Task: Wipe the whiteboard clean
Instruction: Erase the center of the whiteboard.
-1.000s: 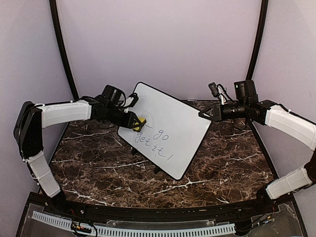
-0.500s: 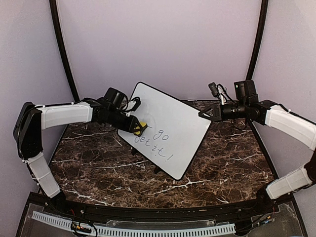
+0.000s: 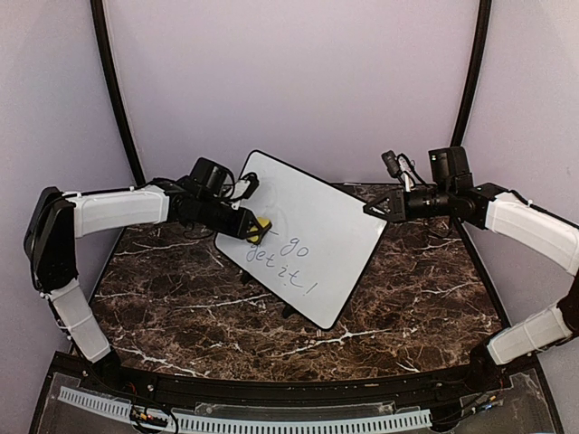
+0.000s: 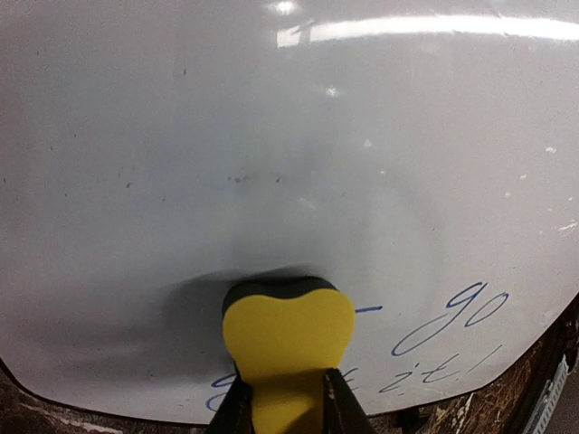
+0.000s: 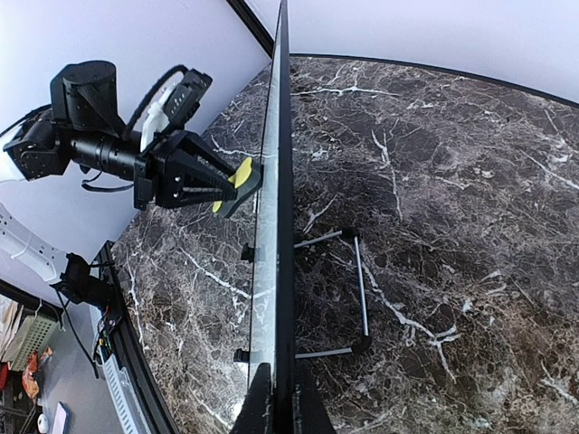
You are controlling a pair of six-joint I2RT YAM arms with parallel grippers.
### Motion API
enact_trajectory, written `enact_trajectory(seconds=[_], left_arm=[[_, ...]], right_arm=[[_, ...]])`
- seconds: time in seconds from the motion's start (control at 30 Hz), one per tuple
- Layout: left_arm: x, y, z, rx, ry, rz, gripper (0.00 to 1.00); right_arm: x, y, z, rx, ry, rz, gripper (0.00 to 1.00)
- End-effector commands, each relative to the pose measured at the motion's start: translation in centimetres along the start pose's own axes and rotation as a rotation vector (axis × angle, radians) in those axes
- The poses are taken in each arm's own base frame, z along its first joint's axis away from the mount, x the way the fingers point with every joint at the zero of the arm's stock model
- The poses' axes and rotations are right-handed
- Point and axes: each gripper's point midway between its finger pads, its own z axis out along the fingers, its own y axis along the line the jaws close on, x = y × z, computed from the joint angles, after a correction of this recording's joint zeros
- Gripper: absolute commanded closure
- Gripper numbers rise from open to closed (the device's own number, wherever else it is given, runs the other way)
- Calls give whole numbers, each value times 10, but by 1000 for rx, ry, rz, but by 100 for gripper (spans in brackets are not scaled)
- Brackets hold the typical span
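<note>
Here, the dark marble table (image 3: 172,307) lies under the whiteboard (image 3: 321,212), which stands propped at a tilt on its thin black stand feet (image 5: 359,289), its glossy face turned toward the left arm.

The right gripper (image 3: 372,211) meets the whiteboard at its right corner. In the right wrist view its fingers (image 5: 258,407) are clamped on the board's thin black edge, one on each side.

The left gripper (image 3: 251,230) is at the whiteboard's left side, its fingers clenched on a small yellow eraser (image 4: 288,330). The eraser's dark pad is tilted, with only one edge against the whiteboard's face.

Blue handwriting (image 3: 288,259) reading "go get it!" covers the lower part of the whiteboard, just beside the eraser. The upper part of the whiteboard's face is white, with a few faint specks.
</note>
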Motion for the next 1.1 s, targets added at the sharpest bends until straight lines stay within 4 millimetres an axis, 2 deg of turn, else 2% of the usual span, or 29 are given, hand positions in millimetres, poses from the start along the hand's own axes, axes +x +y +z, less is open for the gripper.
enact_trajectory(seconds=[0.0,0.1,0.17,0.4,0.53,0.7,0.77,0.9,0.97,1.07], left_arm=[[34,-4,-4,13,59,-31,97],[43,-5,-1,17,74,-35,97],[39,-5,1,21,66,-33,97],[-8,-14,4,43,-12,7,97],[-23,-16,3,39,-37,25,97],[-7,-15,4,43,-2,4,97],[14,-13,5,42,30,-15,97],[38,-14,3,47,58,-41,97],[44,-15,3,53,64,-45,97],[41,-17,6,58,57,-42,97]], right_arm=[[4,17,8,-74,20,-132,100],[4,16,9,-76,22,-130,100],[4,16,9,-77,23,-129,100],[4,17,7,-71,20,-130,100],[5,16,8,-70,22,-129,100],[5,16,9,-71,25,-128,100],[5,15,10,-71,25,-128,100],[6,15,11,-74,29,-127,100],[6,14,11,-74,30,-125,100],[6,15,12,-76,30,-125,100]])
